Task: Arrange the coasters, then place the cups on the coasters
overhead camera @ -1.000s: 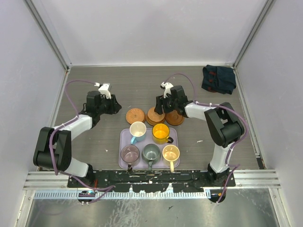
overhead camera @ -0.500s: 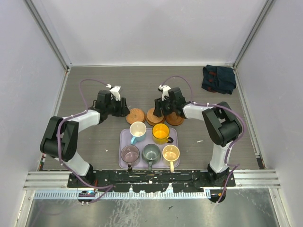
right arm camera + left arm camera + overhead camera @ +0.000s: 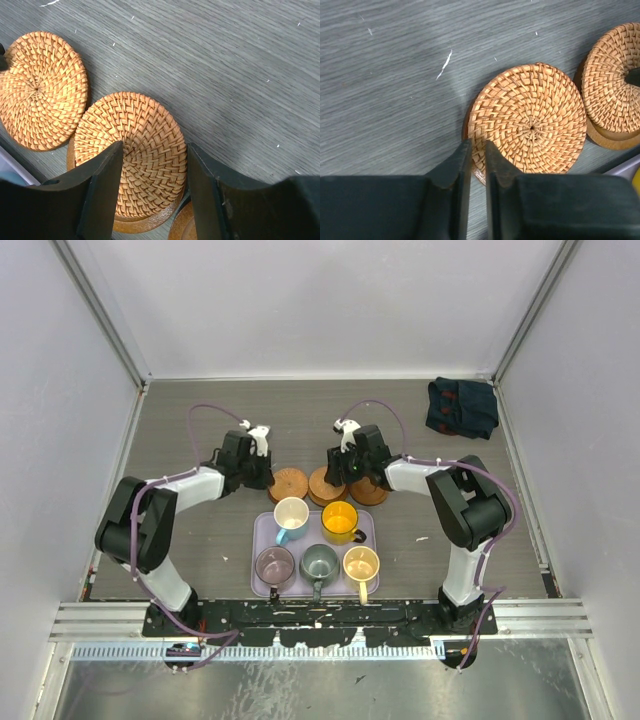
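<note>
Three coaster spots lie in a row behind the tray: a left coaster (image 3: pixel 287 483), a middle stack (image 3: pixel 328 487) and a right coaster (image 3: pixel 368 490). My left gripper (image 3: pixel 262 472) is at the left coaster (image 3: pixel 532 127), and its jaws (image 3: pixel 476 150) are pinched on that coaster's near rim. My right gripper (image 3: pixel 155 146) is closed on the tilted top coaster (image 3: pixel 140 145) of the middle stack. All the cups stand on the tray: light blue (image 3: pixel 291 513), orange-yellow (image 3: pixel 340 521), mauve (image 3: pixel 274 565), grey-green (image 3: pixel 319 562), cream (image 3: pixel 361 564).
The lavender tray (image 3: pixel 262 530) sits just in front of the coasters, near the arm bases. A dark blue cloth (image 3: pixel 462 406) lies at the back right corner. Walls close the table on the left, right and back.
My left gripper has swung right to the left coaster and closed on its rim. My right gripper has stayed over the middle stack, its jaws narrowing a little.
</note>
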{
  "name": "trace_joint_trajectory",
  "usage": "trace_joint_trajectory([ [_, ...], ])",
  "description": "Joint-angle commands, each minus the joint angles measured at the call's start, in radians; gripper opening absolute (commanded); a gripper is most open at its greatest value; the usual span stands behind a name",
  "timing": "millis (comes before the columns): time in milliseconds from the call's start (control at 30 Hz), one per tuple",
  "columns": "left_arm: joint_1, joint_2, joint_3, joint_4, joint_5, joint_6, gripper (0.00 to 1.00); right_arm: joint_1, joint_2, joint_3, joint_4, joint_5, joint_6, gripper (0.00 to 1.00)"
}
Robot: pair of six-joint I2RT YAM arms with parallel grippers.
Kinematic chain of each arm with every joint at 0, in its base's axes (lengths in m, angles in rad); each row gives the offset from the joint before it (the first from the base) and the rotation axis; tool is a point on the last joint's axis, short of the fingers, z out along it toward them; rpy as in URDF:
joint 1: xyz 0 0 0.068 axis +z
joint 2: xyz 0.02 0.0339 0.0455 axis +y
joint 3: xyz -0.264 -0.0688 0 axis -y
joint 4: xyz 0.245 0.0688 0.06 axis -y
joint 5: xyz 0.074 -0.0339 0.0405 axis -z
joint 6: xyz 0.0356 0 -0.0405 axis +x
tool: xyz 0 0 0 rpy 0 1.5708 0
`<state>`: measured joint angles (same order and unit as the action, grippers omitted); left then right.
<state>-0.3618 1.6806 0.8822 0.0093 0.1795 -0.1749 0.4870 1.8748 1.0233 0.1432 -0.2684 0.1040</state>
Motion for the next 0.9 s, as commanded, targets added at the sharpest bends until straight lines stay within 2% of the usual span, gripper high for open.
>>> trace_joint_trajectory([
  [0,0.003,0.023,0.049,-0.025,-0.034,-0.006,0.09,0.009,0.005,0.023,-0.019,0.063,-0.027,0.15],
  [33,0.003,0.027,0.052,-0.025,-0.037,-0.011,0.05,0.009,0.007,0.027,-0.022,0.062,-0.028,0.04],
  [67,0.003,0.028,0.054,-0.022,-0.04,-0.014,0.02,0.009,0.007,0.031,-0.023,0.06,-0.028,0.01],
  [367,0.004,0.056,0.068,0.009,-0.069,-0.029,0.0,0.008,-0.004,0.044,0.001,0.073,-0.03,0.01],
  [867,0.015,0.095,0.149,0.094,-0.154,-0.04,0.0,-0.032,-0.013,0.125,0.089,0.279,-0.029,0.01],
])
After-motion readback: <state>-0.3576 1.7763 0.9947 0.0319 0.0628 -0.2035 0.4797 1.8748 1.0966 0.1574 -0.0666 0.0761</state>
